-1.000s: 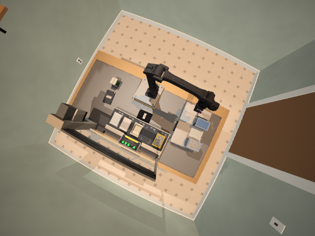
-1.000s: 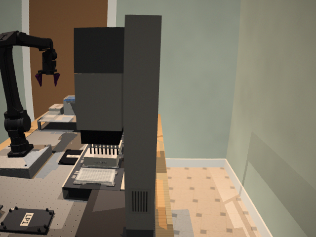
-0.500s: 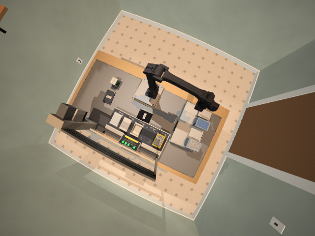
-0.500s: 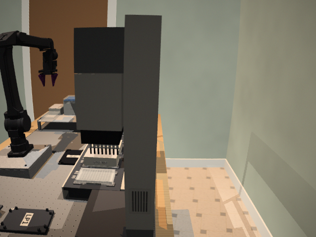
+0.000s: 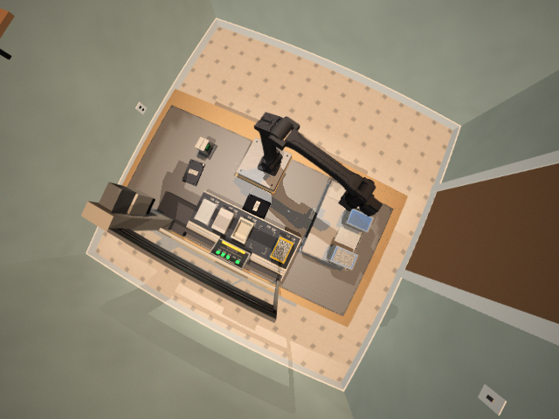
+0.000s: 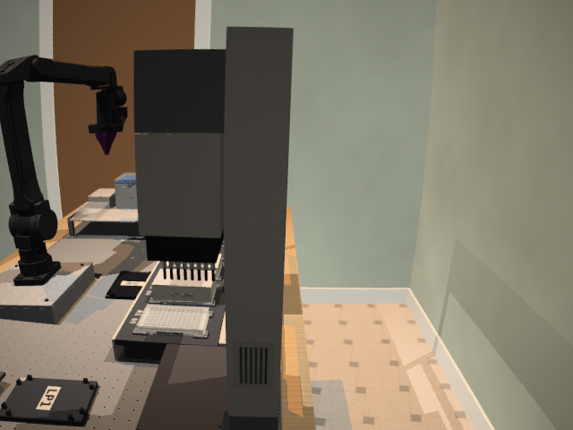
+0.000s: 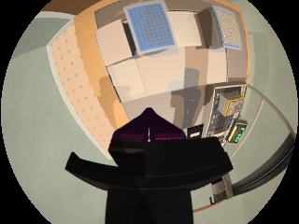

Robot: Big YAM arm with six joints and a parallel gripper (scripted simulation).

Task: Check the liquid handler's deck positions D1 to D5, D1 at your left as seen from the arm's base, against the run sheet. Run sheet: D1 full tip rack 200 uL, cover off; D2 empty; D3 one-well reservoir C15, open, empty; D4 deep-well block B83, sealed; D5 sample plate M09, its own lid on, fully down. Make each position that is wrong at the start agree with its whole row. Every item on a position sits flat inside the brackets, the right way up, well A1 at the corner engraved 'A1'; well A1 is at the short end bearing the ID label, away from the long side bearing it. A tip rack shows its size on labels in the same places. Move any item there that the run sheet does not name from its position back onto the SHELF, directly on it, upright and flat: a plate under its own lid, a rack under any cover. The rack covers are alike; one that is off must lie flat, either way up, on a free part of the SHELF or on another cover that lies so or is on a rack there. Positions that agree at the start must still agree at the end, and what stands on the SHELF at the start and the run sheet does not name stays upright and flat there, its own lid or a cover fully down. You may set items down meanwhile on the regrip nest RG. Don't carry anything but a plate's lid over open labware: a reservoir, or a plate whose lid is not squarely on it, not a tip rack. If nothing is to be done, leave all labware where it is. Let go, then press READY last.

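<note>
Light is soft and even across all three views, with no harsh glare. In the top view the arm (image 5: 315,151) throws a blurred grey shadow over the bench (image 5: 315,288), and pale slanted bands cross the floor (image 5: 252,67). The exterior view is dimmer near the dark tower (image 6: 256,222) (its face almost featureless). The wrist view is a fisheye circle, strongly bent at the rim, black outside, slightly soft throughout.

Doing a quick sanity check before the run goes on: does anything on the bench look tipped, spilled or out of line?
Nothing stands out. The items on the shelf and the deck sit flat and square, with no spill visible. The claw hangs shut and empty, high above the shelf.
</note>
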